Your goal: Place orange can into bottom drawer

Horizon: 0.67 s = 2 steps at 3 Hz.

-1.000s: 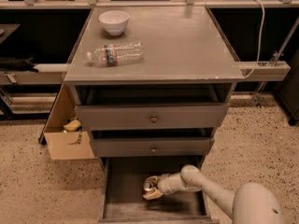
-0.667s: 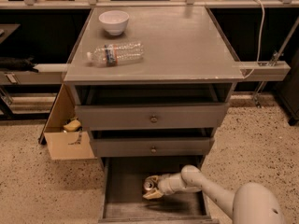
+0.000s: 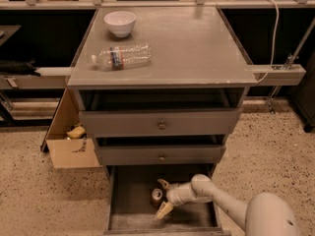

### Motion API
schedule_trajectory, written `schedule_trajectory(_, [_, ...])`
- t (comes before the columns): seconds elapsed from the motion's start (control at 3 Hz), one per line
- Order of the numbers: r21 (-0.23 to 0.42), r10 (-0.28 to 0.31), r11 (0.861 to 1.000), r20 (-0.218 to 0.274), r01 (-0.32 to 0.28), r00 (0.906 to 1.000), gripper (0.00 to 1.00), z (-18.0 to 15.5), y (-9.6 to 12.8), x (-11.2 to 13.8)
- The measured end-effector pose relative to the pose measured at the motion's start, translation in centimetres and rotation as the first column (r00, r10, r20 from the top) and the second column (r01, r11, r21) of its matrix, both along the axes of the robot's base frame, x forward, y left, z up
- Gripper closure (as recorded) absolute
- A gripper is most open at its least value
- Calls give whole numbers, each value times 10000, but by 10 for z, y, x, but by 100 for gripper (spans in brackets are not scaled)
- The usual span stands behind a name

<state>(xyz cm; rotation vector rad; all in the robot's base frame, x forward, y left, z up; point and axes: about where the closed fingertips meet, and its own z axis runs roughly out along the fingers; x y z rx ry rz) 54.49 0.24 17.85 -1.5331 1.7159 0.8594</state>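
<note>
The orange can [image 3: 156, 196] stands upright on the floor of the bottom drawer [image 3: 133, 215], which is pulled out; the can's silver top faces up. My gripper [image 3: 163, 197] reaches into the drawer from the right. Its pale fingers are spread on either side of the can, one behind it [image 3: 163, 184] and one in front [image 3: 164, 210]. The gripper is open and the can rests on the drawer floor between the fingers.
Two upper grey drawers [image 3: 161, 125] with round knobs are partly open. On the cabinet top lie a clear plastic bottle [image 3: 121, 56] and a white bowl [image 3: 120, 22]. A cardboard box [image 3: 69, 144] stands at the cabinet's left. My arm's base [image 3: 270, 215] fills the lower right.
The gripper's fingers have spread apart from the can, which now stands free on the drawer floor. The arm has barely moved.
</note>
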Motion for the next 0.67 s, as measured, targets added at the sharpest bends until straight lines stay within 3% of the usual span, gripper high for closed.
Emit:
schedule_trajectory(0.33, [90,-32,10000,162,30,9999,0,22,-8,-3])
schedule_trajectory(0.67, [62,42,10000,777,-47,9970,0,52,-15,-7])
